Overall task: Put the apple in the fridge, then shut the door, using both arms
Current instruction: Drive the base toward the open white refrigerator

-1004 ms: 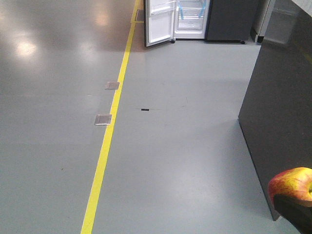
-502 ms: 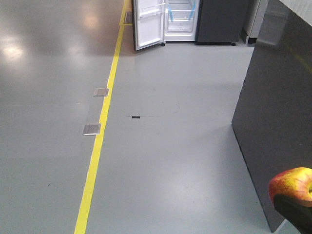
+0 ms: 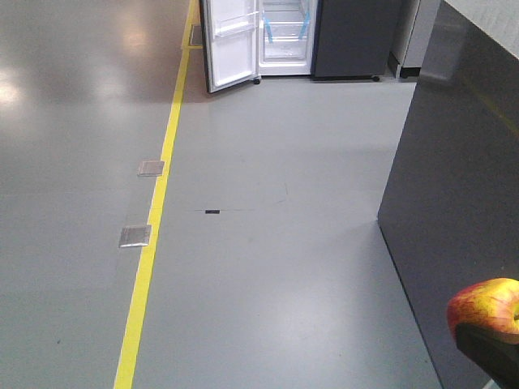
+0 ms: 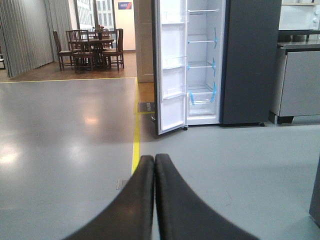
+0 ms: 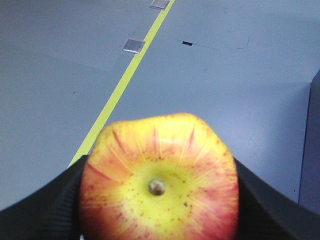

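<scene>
Glossy grey floor (image 3: 268,267) fills the front-facing view. A yellow line (image 3: 150,251) runs up the left past two metal floor plates (image 3: 135,236) toward the fridge (image 3: 284,36) at top centre, whose door (image 3: 231,40) hangs open. A tall dark counter (image 3: 462,203) walls off the right side. At lower right the apple (image 3: 485,306), red over yellow, sits on the black right gripper (image 3: 489,356), well apart from the fridge.

From the left wrist, the left gripper (image 4: 154,160) shows two smooth, curved black fingers (image 4: 135,200) pressed together on nothing. Beyond stands the fridge, its white shelves marked with blue tape (image 4: 214,92). Wooden chairs (image 4: 90,47) sit at upper left and a grey cabinet (image 4: 300,82) at right.

From the right wrist, the speckled apple fills the lower middle, its brown stem stub facing the lens, with matte black fingers clamped against both sides.
</scene>
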Robot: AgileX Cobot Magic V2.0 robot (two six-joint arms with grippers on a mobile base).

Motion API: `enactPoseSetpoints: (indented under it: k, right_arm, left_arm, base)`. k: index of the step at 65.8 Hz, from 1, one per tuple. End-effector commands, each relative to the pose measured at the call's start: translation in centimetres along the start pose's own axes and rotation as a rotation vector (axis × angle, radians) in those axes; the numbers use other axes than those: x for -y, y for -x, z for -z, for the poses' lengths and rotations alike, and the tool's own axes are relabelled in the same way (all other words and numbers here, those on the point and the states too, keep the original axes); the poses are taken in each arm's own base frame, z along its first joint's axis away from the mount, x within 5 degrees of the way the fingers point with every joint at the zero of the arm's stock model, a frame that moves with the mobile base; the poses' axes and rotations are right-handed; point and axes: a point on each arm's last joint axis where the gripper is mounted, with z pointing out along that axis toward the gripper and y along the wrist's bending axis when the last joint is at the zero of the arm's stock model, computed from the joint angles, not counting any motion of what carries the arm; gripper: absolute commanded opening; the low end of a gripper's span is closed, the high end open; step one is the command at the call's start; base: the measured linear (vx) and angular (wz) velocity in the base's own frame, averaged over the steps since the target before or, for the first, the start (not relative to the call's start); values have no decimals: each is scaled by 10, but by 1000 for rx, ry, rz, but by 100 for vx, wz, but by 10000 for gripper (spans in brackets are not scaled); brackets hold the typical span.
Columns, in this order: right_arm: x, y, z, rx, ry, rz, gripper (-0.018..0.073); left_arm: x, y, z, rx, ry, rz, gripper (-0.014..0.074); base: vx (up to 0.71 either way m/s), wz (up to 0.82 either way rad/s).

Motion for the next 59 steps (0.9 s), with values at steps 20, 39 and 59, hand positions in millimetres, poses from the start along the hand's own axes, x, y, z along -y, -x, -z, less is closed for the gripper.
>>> enactPoseSetpoints:
  k: [20, 39, 59]
  right_arm:
    - [-1, 12, 5, 89, 1, -1, 344]
    - [-1, 12, 5, 89, 1, -1, 344]
    - [-1, 12, 5, 89, 1, -1, 344]
  left_arm:
    - [0, -2, 0, 59, -2, 0, -6]
    - [0, -2, 0, 59, -2, 0, -6]
    - [0, -2, 0, 59, -2, 0, -6]
  base:
    - [24, 3]
    - [27, 12]
    - [30, 9]
